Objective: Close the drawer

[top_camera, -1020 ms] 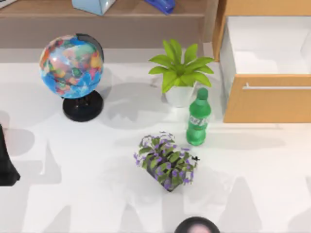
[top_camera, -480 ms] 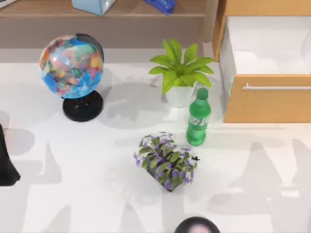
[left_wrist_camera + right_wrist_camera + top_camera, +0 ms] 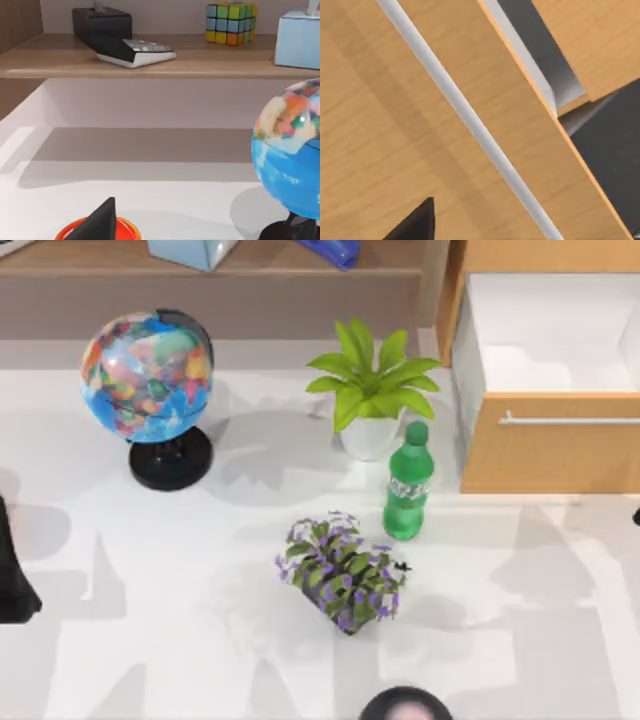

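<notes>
White table [image 3: 150,640] bears open drawer [image 3: 550,450]; right wrist nears its handle [image 3: 470,120].

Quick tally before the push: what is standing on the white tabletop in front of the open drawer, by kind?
Globe: 1
Potted plants, green one and purple-flowered one: 2
Green bottle: 1
Total: 4
The drawer at the right is still pulled out.
</notes>
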Controlling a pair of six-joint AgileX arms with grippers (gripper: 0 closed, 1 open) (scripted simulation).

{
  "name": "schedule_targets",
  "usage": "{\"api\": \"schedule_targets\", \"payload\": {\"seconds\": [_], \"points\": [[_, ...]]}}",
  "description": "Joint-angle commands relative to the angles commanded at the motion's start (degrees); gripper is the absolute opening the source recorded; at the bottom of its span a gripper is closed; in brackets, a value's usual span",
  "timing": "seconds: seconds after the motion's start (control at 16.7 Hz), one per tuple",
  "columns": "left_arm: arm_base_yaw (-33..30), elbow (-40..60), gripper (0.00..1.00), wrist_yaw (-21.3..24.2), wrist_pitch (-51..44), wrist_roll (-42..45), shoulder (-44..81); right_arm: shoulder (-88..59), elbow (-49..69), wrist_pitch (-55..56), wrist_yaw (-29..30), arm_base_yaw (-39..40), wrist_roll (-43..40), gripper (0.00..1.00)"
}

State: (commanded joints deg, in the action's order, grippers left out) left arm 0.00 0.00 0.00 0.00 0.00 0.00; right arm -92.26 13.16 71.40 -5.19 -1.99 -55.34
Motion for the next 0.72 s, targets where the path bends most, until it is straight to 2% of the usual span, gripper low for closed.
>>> {"api": "schedule_targets", "payload": {"seconds": [0.24,0.42,0.6,0.72], "points": [[0.00,0.00,1.00,0.00,0.00,0.00,0.00,-10.45,-1.49,14.64,13.28,11.33,-16.65,1.00],[0.00,0.00,1.00,0.00,0.00,0.00,0.00,-16.57,-1.38,23.14,21.13,17.53,-26.48,1.00],[0.00,0.00,1.00,0.00,0.00,0.00,0.00,-20.29,-0.97,28.24,25.91,21.13,-32.51,1.00],[0.00,0.00,1.00,0.00,0.00,0.00,0.00,-21.06,-0.84,29.28,26.89,21.85,-33.76,1.00]]}}
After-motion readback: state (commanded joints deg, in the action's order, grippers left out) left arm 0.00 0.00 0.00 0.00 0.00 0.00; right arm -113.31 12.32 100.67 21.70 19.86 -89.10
